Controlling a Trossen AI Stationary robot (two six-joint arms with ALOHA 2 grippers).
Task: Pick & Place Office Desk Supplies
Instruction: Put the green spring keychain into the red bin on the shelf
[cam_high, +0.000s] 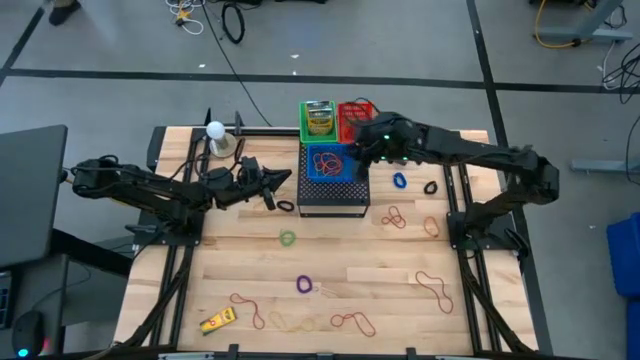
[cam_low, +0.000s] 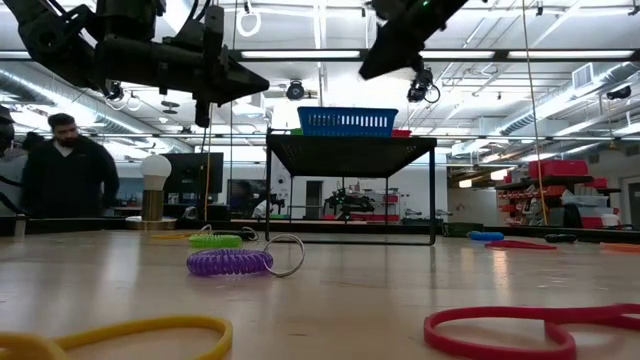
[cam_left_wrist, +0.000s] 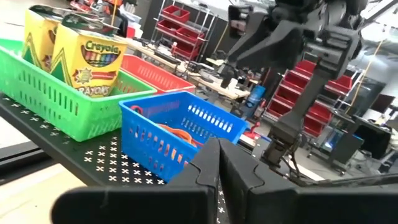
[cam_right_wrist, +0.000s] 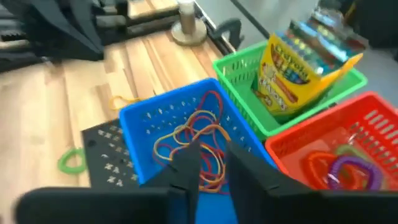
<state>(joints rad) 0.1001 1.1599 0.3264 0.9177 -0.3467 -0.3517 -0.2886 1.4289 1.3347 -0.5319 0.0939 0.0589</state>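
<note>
Three small baskets stand on the black mesh box (cam_high: 335, 195). The green one (cam_right_wrist: 249, 93) holds crayon boxes (cam_right_wrist: 292, 71), the red one (cam_right_wrist: 367, 130) holds a purple ring and an orange one, and the blue one (cam_right_wrist: 155, 118) holds red-brown and tan rubber bands (cam_right_wrist: 199, 140). My right gripper (cam_right_wrist: 214, 155) hovers open over the blue basket and touches nothing. My left gripper (cam_high: 288, 178) is shut and empty, raised left of the mesh box. On the table lie more rubber bands (cam_high: 395, 215), green (cam_high: 288, 238), purple (cam_high: 304, 284), blue (cam_high: 400, 181) and black (cam_high: 430, 187) rings, and a yellow item (cam_high: 217, 320).
A white bulb on a round stand (cam_high: 215, 135) sits at the far left of the table. Another black ring (cam_high: 285, 205) lies by the mesh box's left corner. More rubber bands (cam_high: 350, 320) are strewn along the near edge. A person (cam_low: 65, 165) stands beyond the table.
</note>
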